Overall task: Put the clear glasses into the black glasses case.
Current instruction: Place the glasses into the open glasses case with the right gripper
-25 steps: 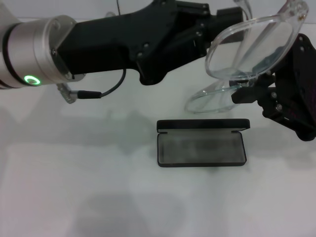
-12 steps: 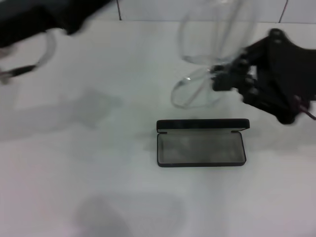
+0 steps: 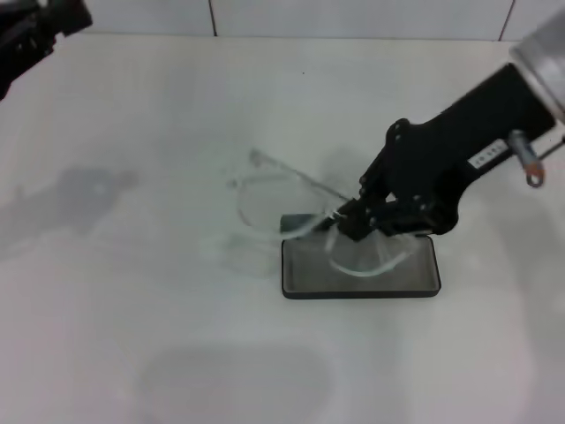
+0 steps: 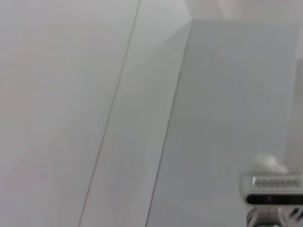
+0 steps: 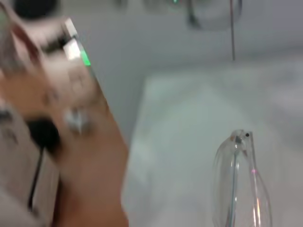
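Currently right hand [image 3: 346, 221] is clamped on the clear glasses [image 3: 291, 208], holding them well above the open black glasses case [image 3: 360, 269] on the table [image 3: 177, 336], one lens over the lining. Left hand [image 3: 40, 26] is moving at far left edge; its grip state cannot be told

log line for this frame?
right gripper: holds clear glasses over open black glasses case | left gripper: far-left, moving
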Controlling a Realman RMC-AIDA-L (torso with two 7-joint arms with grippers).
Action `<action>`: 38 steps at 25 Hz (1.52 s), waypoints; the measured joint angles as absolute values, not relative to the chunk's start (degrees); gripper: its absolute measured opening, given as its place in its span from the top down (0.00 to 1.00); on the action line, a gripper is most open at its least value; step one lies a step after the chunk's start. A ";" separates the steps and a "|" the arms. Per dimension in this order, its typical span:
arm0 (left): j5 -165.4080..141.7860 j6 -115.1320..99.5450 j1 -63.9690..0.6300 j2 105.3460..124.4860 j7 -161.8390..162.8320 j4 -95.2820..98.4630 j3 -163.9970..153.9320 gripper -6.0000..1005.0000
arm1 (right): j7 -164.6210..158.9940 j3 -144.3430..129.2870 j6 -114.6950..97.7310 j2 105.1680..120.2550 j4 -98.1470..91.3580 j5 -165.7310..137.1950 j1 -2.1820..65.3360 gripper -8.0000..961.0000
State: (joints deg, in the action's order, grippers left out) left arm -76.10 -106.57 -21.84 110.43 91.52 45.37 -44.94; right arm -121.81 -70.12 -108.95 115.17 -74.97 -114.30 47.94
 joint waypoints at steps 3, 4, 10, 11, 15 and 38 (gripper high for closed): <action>-78.61 -106.57 -21.45 110.38 91.40 45.39 -43.95 0.96 | -128.41 -72.60 -112.02 115.43 -75.57 -121.65 54.28 0.94; -79.73 -106.57 -21.43 110.37 91.31 45.48 -43.84 0.96 | -130.26 -74.13 -112.68 115.59 -75.48 -123.78 56.41 0.94; -85.87 -107.03 -20.55 108.69 91.09 45.79 -43.77 0.96 | -137.51 -87.67 -111.41 116.17 -75.00 -131.58 63.22 0.94; -86.50 -107.23 -20.16 108.42 91.08 46.00 -43.76 0.96 | -138.41 -90.00 -110.58 116.20 -74.82 -132.18 63.92 0.94; -89.29 -110.36 -18.34 108.00 90.01 47.03 -44.07 0.96 | -140.60 -97.25 -106.36 116.19 -72.44 -133.62 66.17 0.94; -96.48 -115.58 -19.81 111.53 86.19 46.82 -55.31 0.96 | -140.65 -110.67 -95.42 116.19 -62.23 -131.83 68.73 0.94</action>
